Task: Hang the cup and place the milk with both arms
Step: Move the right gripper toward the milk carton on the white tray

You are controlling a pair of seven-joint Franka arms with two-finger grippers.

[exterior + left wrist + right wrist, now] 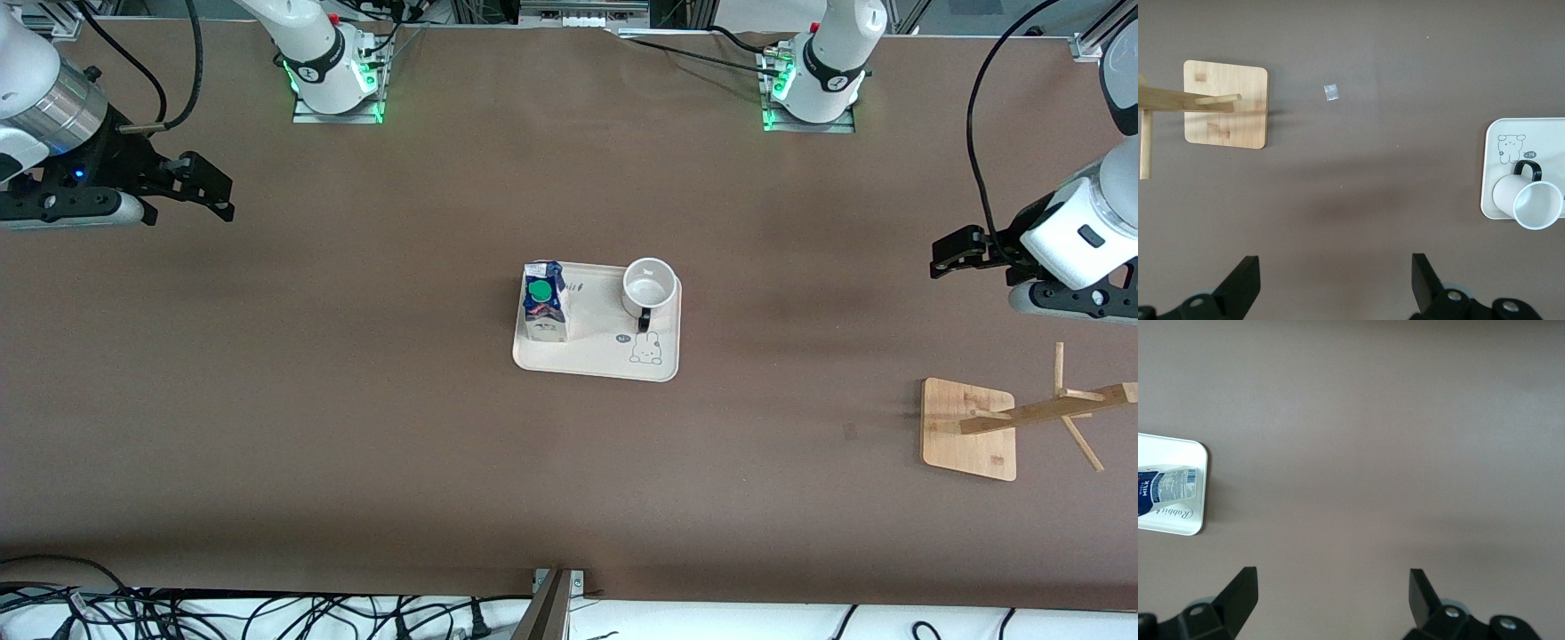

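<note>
The white cup point(647, 286) stands upright on a cream tray point(596, 360) at mid-table, its black handle turned toward the front camera. The milk point(544, 302), blue-topped with a green cap, stands on the same tray at the end toward the right arm. My left gripper point(935, 258) is open and empty over bare table toward the left arm's end. My right gripper point(222, 197) is open and empty over bare table toward the right arm's end. The left wrist view shows the cup point(1531, 200) and open gripper point(1336, 280). The right wrist view shows the milk point(1165, 490) and open gripper point(1333, 593).
A wooden cup rack point(969, 427) with a square base and slanted pegs stands toward the left arm's end, nearer the front camera than the tray; it also shows in the left wrist view point(1225, 103). A small pale scrap point(1331, 91) lies on the brown table beside it.
</note>
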